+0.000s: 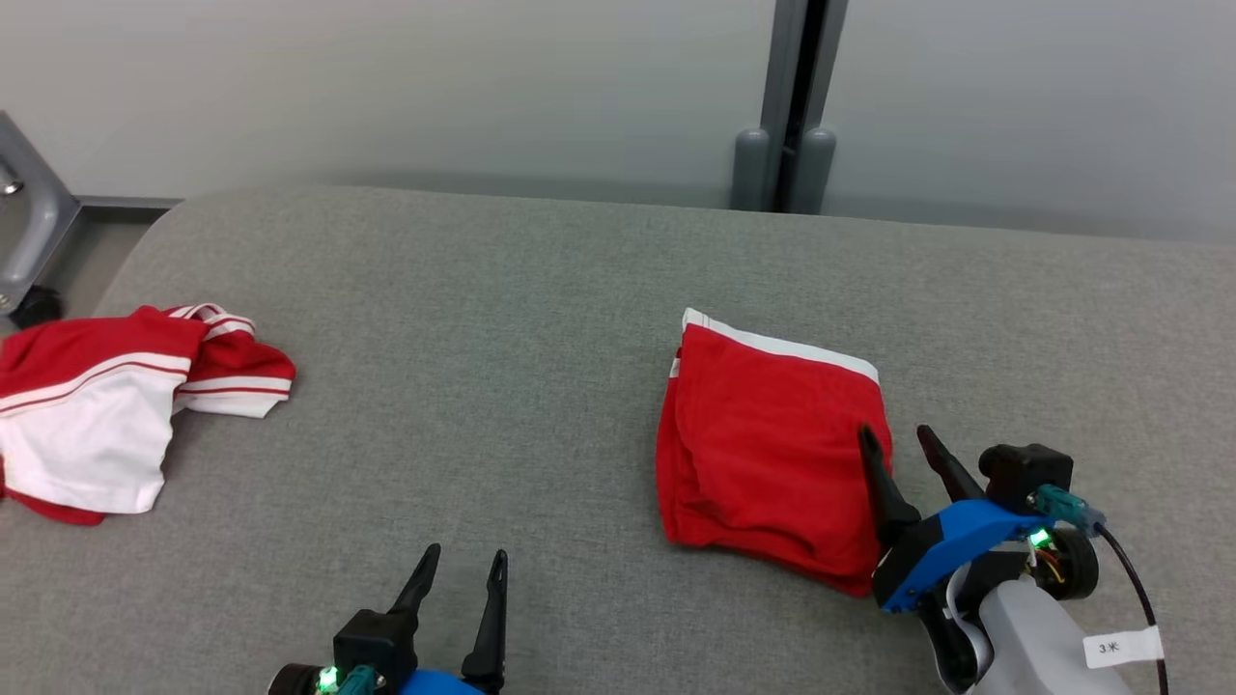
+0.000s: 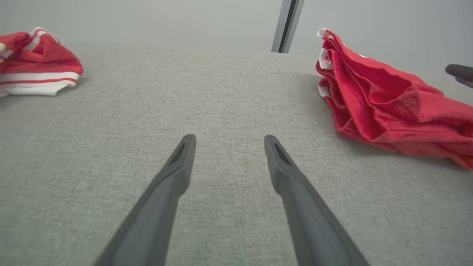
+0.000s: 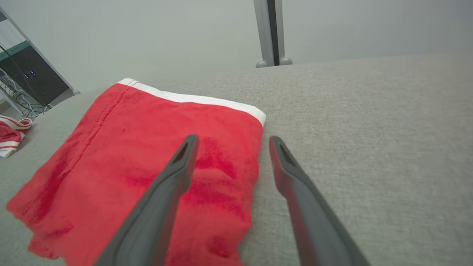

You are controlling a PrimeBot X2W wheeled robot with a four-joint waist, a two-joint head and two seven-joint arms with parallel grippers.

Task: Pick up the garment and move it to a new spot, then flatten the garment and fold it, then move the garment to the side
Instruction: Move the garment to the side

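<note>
The garment (image 1: 763, 454) is red with a white band along its far edge and lies folded into a rough square, right of centre on the grey fabric surface (image 1: 541, 290). My right gripper (image 1: 893, 434) is open at the garment's right edge. In the right wrist view this gripper (image 3: 231, 138) straddles that edge, one finger over the red cloth (image 3: 140, 155) and the other over bare surface. My left gripper (image 1: 465, 553) is open near the front edge, well left of the garment. The left wrist view has the left gripper (image 2: 227, 138) over bare fabric, with the garment (image 2: 384, 99) off to its right.
A second, crumpled red and white garment (image 1: 106, 405) lies at the surface's left edge. A grey post (image 1: 787, 106) stands against the wall behind. A metal frame with a wheel (image 1: 29, 232) is at the far left. Bare surface lies between the two garments.
</note>
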